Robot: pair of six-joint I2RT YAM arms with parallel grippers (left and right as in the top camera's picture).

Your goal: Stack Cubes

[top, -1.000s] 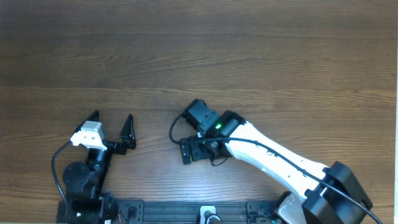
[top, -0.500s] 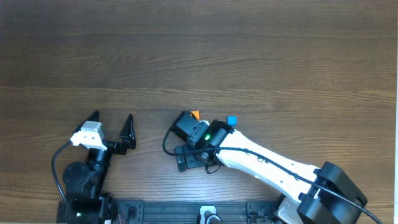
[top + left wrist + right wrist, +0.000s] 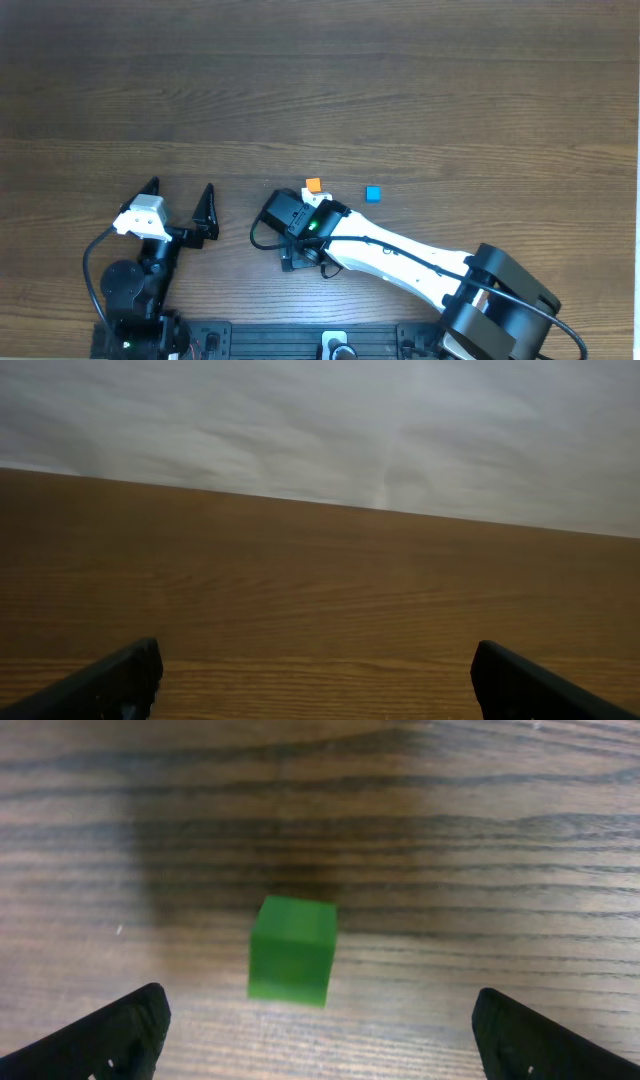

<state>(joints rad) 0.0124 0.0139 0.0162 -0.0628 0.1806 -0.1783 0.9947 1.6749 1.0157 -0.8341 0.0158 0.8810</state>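
Note:
A green cube [image 3: 292,950] sits on the wooden table, centred between the wide-apart fingers of my right gripper [image 3: 320,1020], which is open and hangs just above it. From above, the right gripper [image 3: 281,238] is left of centre and its wrist covers the green cube. An orange cube [image 3: 314,185] lies just beyond the wrist, and a blue cube [image 3: 373,193] rests on the table to its right. My left gripper [image 3: 181,192] stands open near the left front with nothing between its fingers [image 3: 120,678].
The wooden table [image 3: 400,90] stretches bare across the far half. The right arm's white link [image 3: 400,255] runs diagonally from the base at the front right toward the middle.
The right arm has swung left and toward the front, uncovering first the blue cube, then the orange one. The left arm has not moved.

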